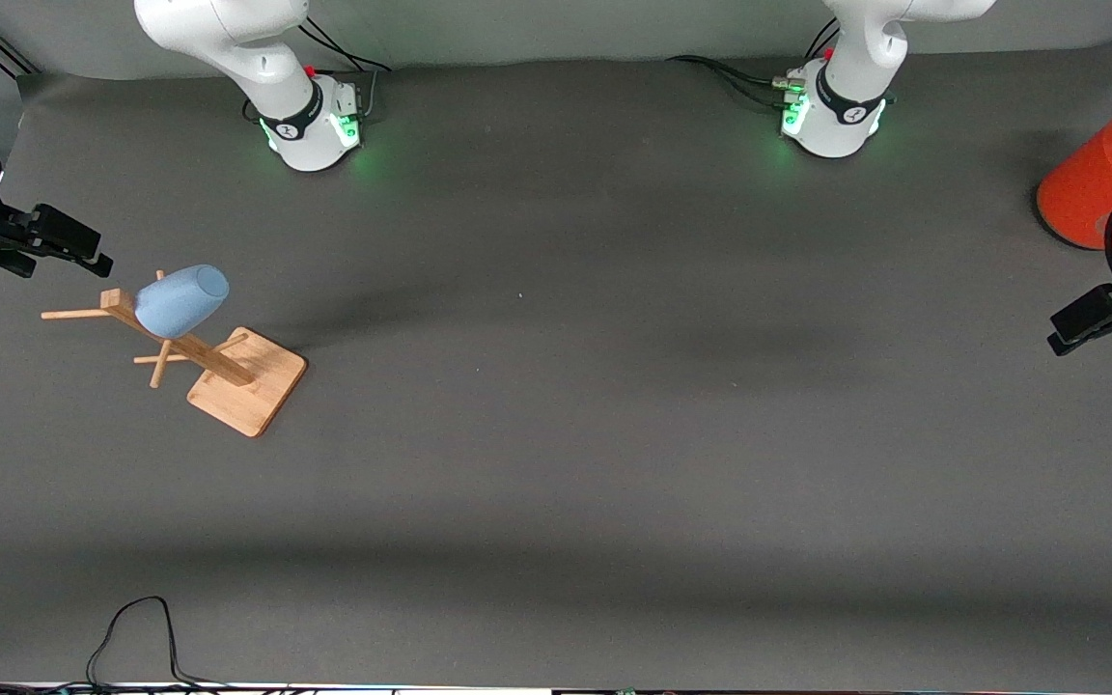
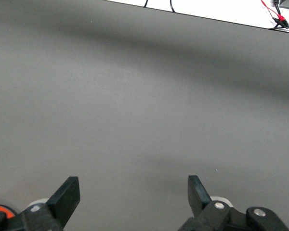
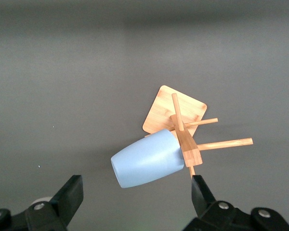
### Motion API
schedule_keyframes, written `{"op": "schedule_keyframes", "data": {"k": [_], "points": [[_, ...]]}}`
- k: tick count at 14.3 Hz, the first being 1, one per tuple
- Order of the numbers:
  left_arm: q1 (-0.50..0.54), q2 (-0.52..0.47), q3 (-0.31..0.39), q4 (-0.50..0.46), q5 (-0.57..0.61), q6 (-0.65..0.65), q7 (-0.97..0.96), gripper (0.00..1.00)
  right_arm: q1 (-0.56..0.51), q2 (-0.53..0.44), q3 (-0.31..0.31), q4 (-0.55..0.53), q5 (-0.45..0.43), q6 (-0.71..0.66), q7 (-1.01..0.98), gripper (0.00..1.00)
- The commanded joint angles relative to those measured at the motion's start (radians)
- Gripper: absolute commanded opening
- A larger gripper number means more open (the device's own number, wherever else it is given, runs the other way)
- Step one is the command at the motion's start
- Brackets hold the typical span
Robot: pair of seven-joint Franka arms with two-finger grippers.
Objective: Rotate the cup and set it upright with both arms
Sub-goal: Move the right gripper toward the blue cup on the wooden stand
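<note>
Hanging: one cup [image 1: 181, 300] on one rack [image 1: 228, 372] | left pincer [image 2: 134, 192] spread | right pincer [image 3: 137, 195] spread

We see the light-blue cup [image 1: 181, 300] hung mouth-down and tilted on a peg of the wooden rack [image 1: 228, 372], toward the right arm's end of the table, its rounded base pointing about two o'clock in the front view.

The light-blue cup [image 1: 181, 300] hangs tilted on a peg of the wooden rack [image 1: 191, 354], which stands on the grey surface [image 1: 556, 434] toward the right arm's end. The right gripper [image 1: 83, 251] is near the cup. At the left arm's end, the left gripper [image 1: 1082, 323] is beside the orange can [image 1: 1097, 183].
</note>
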Motion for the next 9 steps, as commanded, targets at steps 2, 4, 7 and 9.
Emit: {"op": "schedule_keyframes", "data": {"k": [2,4,7,9], "points": [[-0.002,-0.009,0.001,0.004,-0.005,-0.020,-0.009,1.00,-0.003,0.019,0.003,0.023,0.003,-0.012,-0.028,1.00],[-0.002,-0.009,0.000,0.004,-0.005,-0.023,-0.009,1.00,-0.006,0.047,-0.005,0.040,0.017,-0.009,-0.028,1.00],[-0.002,-0.018,0.000,0.003,-0.005,-0.054,-0.003,1.00,-0.001,0.070,0.001,0.040,0.016,-0.010,-0.005,1.00],[-0.003,-0.018,0.000,0.003,-0.002,-0.066,-0.001,1.00,-0.006,0.081,-0.007,0.039,0.019,-0.010,0.105,1.00]]}}
